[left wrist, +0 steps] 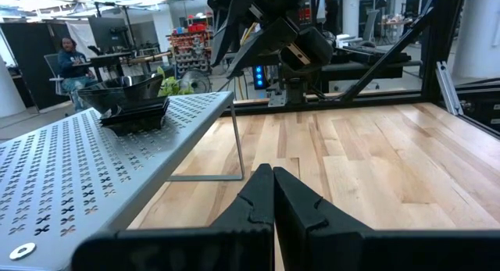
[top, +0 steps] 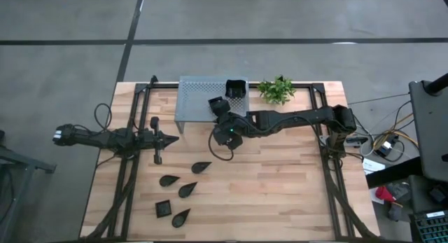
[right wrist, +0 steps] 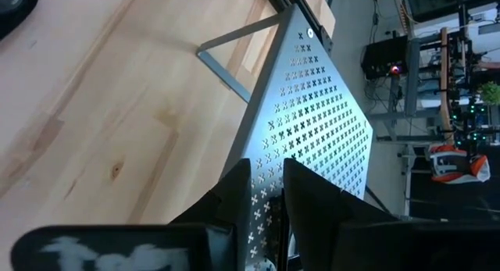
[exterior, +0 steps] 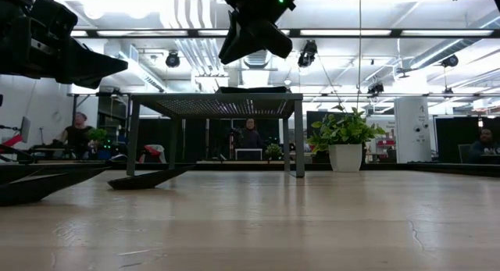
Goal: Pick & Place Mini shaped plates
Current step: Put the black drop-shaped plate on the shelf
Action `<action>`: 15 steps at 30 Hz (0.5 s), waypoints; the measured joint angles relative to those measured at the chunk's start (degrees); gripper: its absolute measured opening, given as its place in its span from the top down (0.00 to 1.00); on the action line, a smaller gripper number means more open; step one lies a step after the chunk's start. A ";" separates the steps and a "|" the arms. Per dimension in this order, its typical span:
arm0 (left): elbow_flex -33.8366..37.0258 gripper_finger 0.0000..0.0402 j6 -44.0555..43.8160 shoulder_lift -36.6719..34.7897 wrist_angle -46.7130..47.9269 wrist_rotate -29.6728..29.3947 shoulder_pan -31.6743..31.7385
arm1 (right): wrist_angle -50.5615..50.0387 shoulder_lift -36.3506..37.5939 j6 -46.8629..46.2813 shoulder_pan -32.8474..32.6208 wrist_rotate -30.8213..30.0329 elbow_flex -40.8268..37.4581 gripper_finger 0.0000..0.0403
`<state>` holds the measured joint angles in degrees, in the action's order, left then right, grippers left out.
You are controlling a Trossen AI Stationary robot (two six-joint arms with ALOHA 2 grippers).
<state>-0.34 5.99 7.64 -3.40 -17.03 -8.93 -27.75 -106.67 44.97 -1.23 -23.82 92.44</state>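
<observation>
The right claw [top: 218, 106] hung slightly parted and empty over the shelf [top: 196, 96] edge near stacked plates [top: 236, 89], while the closed left claw [top: 170, 139] waited above the counter [top: 294, 180].

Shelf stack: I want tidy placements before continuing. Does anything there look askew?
Slightly. The stack of black plates on the grey shelf looks uneven: its top dish sits off-centre over the flatter ones below. Nothing looks spilled or broken.

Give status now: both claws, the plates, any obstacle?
Left claw shut, idle at table's left. Right claw empty, over shelf edge. Stacked plates on shelf; leaf plates on table. No obstacle.
</observation>
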 joint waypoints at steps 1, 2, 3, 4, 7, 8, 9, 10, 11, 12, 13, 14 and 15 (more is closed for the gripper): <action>0.00 1.00 0.01 0.00 -0.01 0.01 0.00 | 0.00 0.00 0.00 0.00 -0.01 0.00 0.81; 0.00 1.00 0.01 0.00 -0.01 0.00 0.00 | 0.00 0.00 0.00 0.00 -0.01 0.00 0.81; 0.00 1.00 0.01 0.00 0.00 0.01 0.00 | 0.02 0.00 0.00 0.00 -0.01 0.00 0.80; 0.00 1.00 0.00 0.00 -0.01 0.00 -0.01 | 0.29 0.00 0.00 0.00 -0.01 0.00 0.80; 0.00 1.00 0.01 0.00 -0.01 0.00 -0.01 | 4.44 -0.07 0.35 0.10 -0.10 0.00 0.79; 0.00 1.00 0.01 0.00 -0.01 0.00 -0.01 | 5.29 -0.07 1.29 0.16 -0.14 0.00 0.79; 0.00 1.00 0.01 0.00 -0.01 0.01 0.00 | 6.43 -0.07 2.93 0.42 -0.13 0.00 0.78; 0.00 1.00 0.00 0.00 0.00 0.00 0.00 | 7.79 -0.07 4.89 0.58 -0.16 0.00 0.78; 0.00 1.00 0.01 0.00 -0.02 0.00 -0.01 | 8.86 -0.07 6.69 0.77 -0.14 0.00 0.78; 0.00 1.00 0.01 0.00 0.00 0.00 -0.01 | 9.61 -0.07 8.01 0.84 -0.17 0.00 0.78; 0.00 1.00 0.01 0.00 0.00 -0.01 0.00 | 10.23 -0.07 8.80 0.87 -0.20 0.00 0.77; 0.00 1.00 -0.01 0.00 0.00 0.01 0.00 | 10.55 -0.07 9.06 0.86 -0.28 0.00 0.77; 0.00 1.00 0.01 0.00 0.00 -0.01 0.00 | 10.53 -0.07 9.02 0.85 -0.27 0.00 0.77</action>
<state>-0.34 6.00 7.64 -3.40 -17.04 -8.93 -17.22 -106.74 54.00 -0.39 -24.09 92.44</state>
